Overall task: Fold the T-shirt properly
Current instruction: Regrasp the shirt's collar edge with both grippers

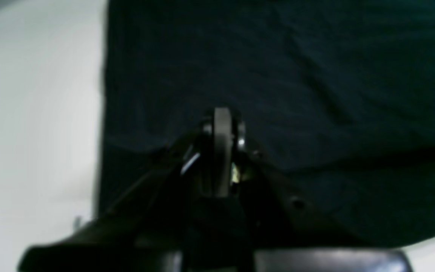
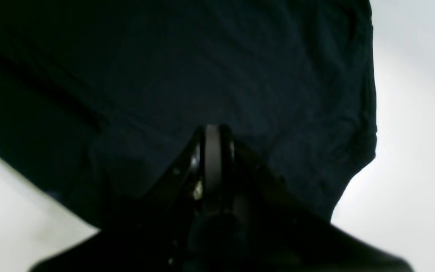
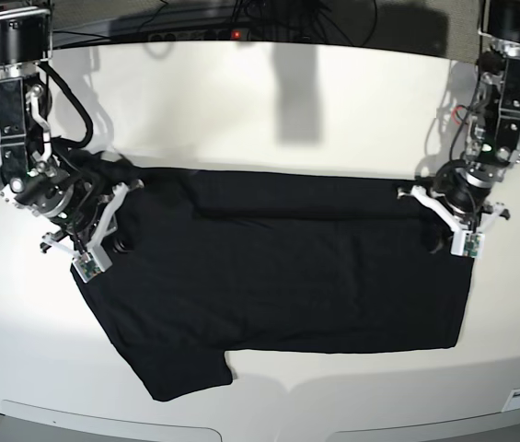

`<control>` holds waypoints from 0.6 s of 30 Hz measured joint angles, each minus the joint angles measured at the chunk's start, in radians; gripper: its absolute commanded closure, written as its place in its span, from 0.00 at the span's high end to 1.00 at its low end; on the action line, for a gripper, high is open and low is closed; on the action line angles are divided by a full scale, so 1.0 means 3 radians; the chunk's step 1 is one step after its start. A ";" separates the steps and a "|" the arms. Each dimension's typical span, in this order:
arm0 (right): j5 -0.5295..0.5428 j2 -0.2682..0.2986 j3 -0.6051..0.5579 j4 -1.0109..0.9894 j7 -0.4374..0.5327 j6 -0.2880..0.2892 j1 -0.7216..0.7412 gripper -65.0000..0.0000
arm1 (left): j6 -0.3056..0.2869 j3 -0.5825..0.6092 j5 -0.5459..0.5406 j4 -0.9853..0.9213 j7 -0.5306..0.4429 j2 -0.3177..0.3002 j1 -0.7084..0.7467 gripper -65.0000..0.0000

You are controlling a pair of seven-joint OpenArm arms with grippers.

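Black shirt [image 3: 278, 276] spread flat on white worktop [image 3: 241, 101], sleeve at 7 o'clock. Left pincer [image 3: 448, 221] and right pincer [image 3: 89, 230] both pressed together, on shirt edges at 3 and 9 o'clock.

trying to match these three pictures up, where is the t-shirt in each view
Left wrist: T-shirt fills centre and right, white table at left.
Right wrist: it fills most of the frame, table at right.
Base: it lies spread across the middle, between both arms.
Shared landmark: the shirt's straight side edge against the table.
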 measured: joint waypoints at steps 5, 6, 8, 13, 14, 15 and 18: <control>-0.0169 -0.0051 0.0000 -0.0387 0.0103 -0.0187 0.0008 0.00 | 0.0052 -0.0005 -0.0108 -0.0474 -0.0098 -0.0019 -0.0103 0.00; -0.0177 -0.0051 0.0000 -0.0474 0.0108 -0.0198 0.0001 0.00 | 0.0051 -0.0008 -0.0183 -0.0537 -0.0106 -0.0018 -0.0140 0.00; -0.0183 -0.0051 0.0000 -0.0600 0.0118 -0.0200 -0.0006 0.00 | 0.0039 -0.0006 -0.0244 -0.0614 -0.0118 -0.0009 -0.0191 0.00; -0.0174 -0.0051 0.0000 -0.0660 0.0103 -0.0200 -0.0009 0.00 | -0.0006 -0.0008 -0.0298 -0.0801 -0.0107 -0.0011 -0.0201 0.00; -0.0175 -0.0051 0.0000 -0.0659 0.0104 -0.0200 -0.0022 0.00 | -0.0010 -0.0008 -0.0294 -0.0810 -0.0057 -0.0011 -0.0211 0.00; -0.0193 -0.0051 0.0000 -0.0659 0.0112 -0.0200 -0.0046 0.00 | -0.0010 -0.0008 -0.0295 -0.0828 -0.0028 -0.0010 -0.0219 0.00; -0.0237 -0.0046 0.0003 -0.0659 0.0193 -0.0200 -0.0170 0.00 | -0.0015 -0.0008 -0.0308 -0.0824 -0.0050 -0.0010 -0.0161 0.00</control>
